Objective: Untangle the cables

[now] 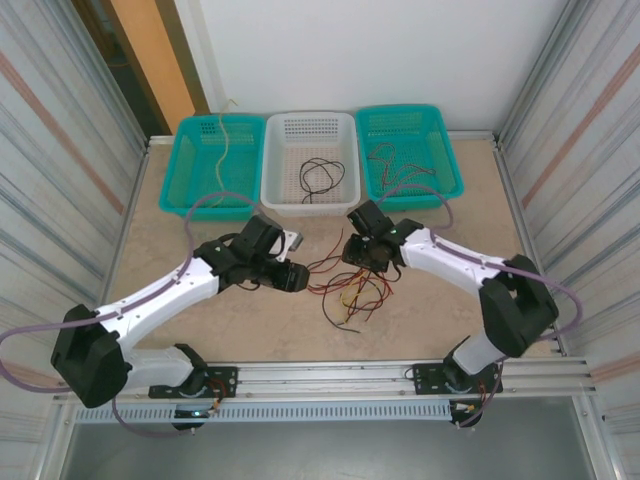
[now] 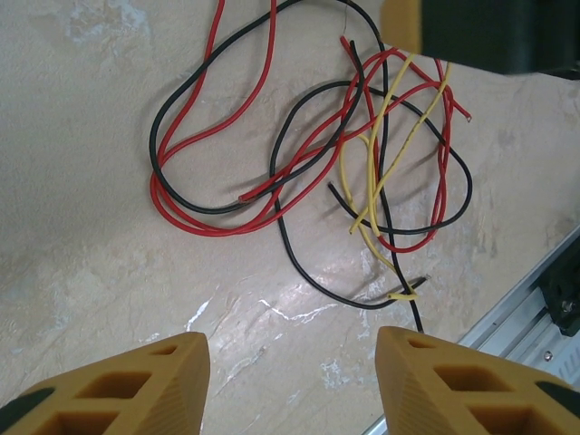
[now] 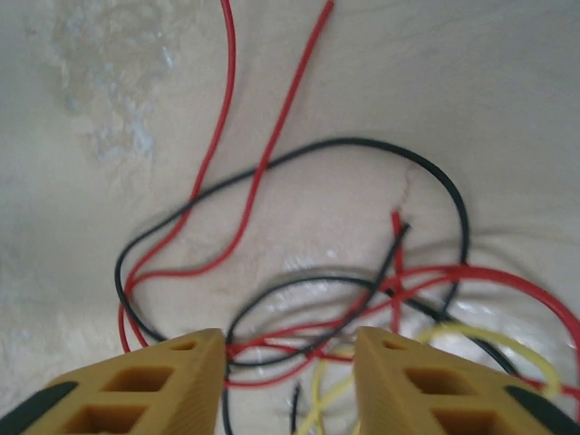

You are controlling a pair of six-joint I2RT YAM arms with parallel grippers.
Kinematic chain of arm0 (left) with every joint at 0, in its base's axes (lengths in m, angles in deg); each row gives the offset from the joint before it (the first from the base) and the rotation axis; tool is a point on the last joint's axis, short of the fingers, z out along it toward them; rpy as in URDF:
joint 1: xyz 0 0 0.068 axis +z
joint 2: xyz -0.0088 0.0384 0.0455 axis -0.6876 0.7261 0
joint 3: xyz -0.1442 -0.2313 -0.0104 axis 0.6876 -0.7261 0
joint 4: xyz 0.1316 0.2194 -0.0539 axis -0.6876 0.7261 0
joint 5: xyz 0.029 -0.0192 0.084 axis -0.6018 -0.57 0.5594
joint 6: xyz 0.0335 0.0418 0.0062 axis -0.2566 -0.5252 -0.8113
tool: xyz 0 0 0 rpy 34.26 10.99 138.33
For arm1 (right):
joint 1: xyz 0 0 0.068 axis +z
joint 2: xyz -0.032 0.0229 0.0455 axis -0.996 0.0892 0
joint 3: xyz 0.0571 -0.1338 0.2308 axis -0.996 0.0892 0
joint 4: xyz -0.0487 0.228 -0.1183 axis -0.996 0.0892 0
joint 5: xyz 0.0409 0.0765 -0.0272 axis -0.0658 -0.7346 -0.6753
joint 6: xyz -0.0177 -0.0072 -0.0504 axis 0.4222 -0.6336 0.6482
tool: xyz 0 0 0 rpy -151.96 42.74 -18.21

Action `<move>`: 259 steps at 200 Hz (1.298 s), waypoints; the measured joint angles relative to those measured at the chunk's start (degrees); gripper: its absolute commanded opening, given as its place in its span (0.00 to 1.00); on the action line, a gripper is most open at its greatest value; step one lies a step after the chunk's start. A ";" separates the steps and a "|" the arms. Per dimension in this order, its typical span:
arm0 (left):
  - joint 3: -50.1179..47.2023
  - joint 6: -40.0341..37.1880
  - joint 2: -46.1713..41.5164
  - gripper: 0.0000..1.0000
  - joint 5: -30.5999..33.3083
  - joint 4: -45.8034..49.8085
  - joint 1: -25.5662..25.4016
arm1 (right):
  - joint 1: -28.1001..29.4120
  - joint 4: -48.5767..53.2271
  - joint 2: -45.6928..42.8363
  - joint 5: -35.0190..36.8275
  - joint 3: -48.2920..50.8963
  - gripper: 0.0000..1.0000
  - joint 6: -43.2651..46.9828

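Note:
The cables [image 1: 350, 290] lie as a loose tangle of red, black and yellow wires on the table between my two grippers. In the left wrist view the cables [image 2: 308, 154] spread out ahead of my left gripper [image 2: 292, 381], which is open, with bare table between its orange fingers. It sits at the tangle's left edge [image 1: 298, 276]. My right gripper [image 3: 290, 362] hangs low over the tangle's upper part [image 1: 362, 262]. Its jaws stand apart, with red and black cables [image 3: 299, 331] running across the gap and lying below the fingers.
Three baskets stand at the back. A teal one [image 1: 170, 180] on the left holds a yellow wire [image 1: 226, 140]. The white one [image 1: 272, 170] holds a black wire [image 1: 320, 178]. The teal one [image 1: 450, 160] on the right holds red wires [image 1: 385, 155]. A metal rail [image 1: 400, 372] borders the near edge.

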 measured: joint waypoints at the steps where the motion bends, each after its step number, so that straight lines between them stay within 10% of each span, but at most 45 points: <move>1: 0.00 0.00 0.02 0.51 0.04 0.02 0.00 | 0.00 -0.04 0.15 -0.02 -0.11 0.36 -0.09; 121: -1.62 0.09 -6.64 0.53 -0.39 0.09 12.13 | -0.20 -3.72 17.51 -2.32 -8.98 0.43 -1.11; 192: -1.62 -0.68 -8.87 0.56 -2.23 0.11 12.13 | -0.72 -3.30 19.21 -1.92 -10.10 0.00 -1.22; 259: -1.75 0.24 -7.78 0.58 -6.47 -3.32 11.67 | 6.73 4.79 9.33 4.63 -14.10 0.00 0.96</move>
